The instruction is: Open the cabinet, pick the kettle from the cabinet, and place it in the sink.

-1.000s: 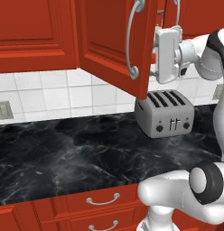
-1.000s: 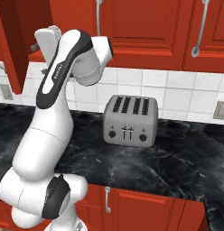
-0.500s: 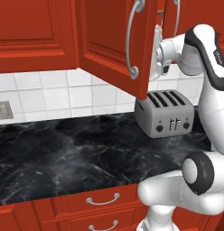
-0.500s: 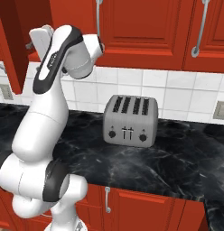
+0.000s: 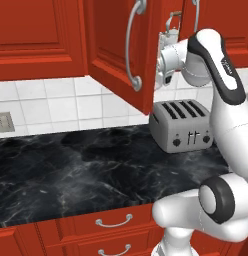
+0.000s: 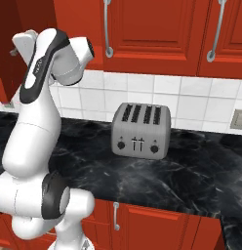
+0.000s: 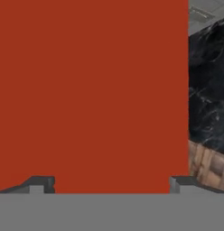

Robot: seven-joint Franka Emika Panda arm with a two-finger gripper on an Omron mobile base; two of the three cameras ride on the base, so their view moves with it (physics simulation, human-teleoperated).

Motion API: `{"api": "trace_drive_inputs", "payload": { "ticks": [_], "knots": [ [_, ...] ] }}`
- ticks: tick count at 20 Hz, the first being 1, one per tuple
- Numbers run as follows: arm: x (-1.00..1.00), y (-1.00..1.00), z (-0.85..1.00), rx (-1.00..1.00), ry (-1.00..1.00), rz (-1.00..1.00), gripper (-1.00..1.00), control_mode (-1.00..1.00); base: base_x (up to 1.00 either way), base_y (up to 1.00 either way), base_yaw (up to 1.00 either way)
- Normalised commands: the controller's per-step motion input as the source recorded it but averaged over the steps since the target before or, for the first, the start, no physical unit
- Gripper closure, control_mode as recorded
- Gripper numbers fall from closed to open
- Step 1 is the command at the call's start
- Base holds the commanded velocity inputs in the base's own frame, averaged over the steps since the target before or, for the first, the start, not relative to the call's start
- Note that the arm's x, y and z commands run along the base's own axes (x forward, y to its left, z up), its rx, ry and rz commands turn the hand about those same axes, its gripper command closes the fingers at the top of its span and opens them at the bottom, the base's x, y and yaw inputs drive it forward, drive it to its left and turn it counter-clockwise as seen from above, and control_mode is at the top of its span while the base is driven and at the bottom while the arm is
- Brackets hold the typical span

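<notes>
Red cabinet point(image 5: 116, 55), silver toaster point(image 5: 182, 125), black marbled counter point(image 5: 71, 170).

No readable text, labels, brands or numbers on any surface

The toaster point(image 5: 181, 125) stands on the surface point(image 5: 71, 170), at its rear against the wall. The cabinet point(image 5: 121, 50) hangs above, its door swung outward, left of the toaster. Drawers point(image 5: 113, 222) lie below the surface.
</notes>
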Motion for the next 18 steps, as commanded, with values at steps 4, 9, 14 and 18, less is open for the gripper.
{"api": "trace_drive_inputs", "payload": {
  "ticks": [4, 9, 14, 18],
  "knots": [
    [-0.2, 0.57, -0.09, 0.0, -0.18, 0.0, -1.0, -1.0, 0.0, 0.0, 0.0],
    [-0.1, 0.59, -0.11, 0.0, -0.19, 0.0, -1.0, -1.0, 0.0, 0.0, 0.0],
    [0.01, 0.4, -0.07, -0.01, -0.11, 0.0, -1.0, -1.0, 0.0, 0.0, 0.0],
    [-0.04, -0.47, 0.01, -0.09, 0.0, -0.1, -1.0, -1.0, 0.0, 0.0, 0.0]
  ]
}}
